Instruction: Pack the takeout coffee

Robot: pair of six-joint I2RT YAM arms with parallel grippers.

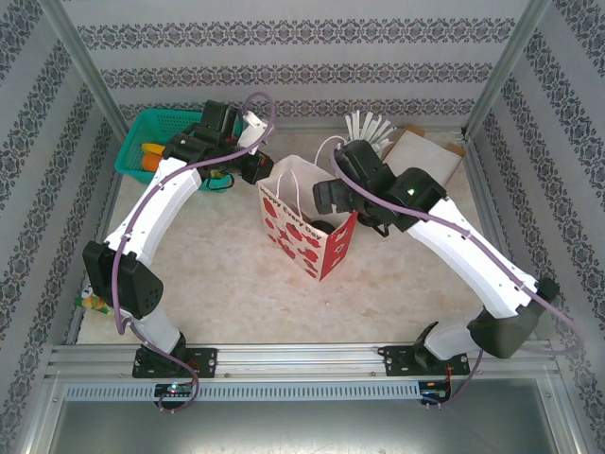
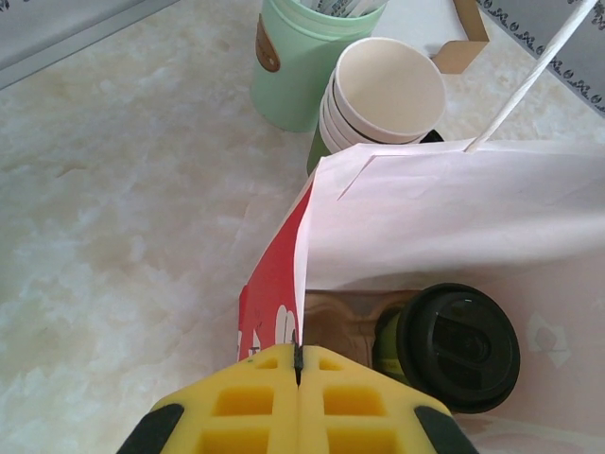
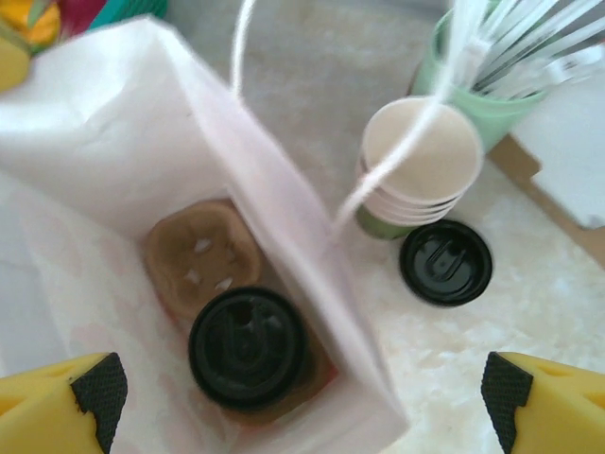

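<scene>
The paper bag (image 1: 295, 232) stood open mid-table, an edge of its rim pinched in the closed left gripper (image 2: 298, 376). Inside, a brown cup carrier (image 3: 202, 252) held the takeout coffee (image 3: 248, 346) in one socket, and the other socket was empty. The right gripper (image 3: 302, 388) hung over the bag's mouth, spread wide and holding nothing. Just beyond the bag sat a stack of cream cups (image 3: 422, 159) with a loose black lid (image 3: 444, 262) beside it, then a pale green holder (image 2: 298, 66) of white sticks. A teal basket (image 1: 154, 132) sat in the far left corner. The table (image 1: 217, 274) was pale and marble-patterned, and the walls (image 1: 284, 76) were papered in patterned stripes.
</scene>
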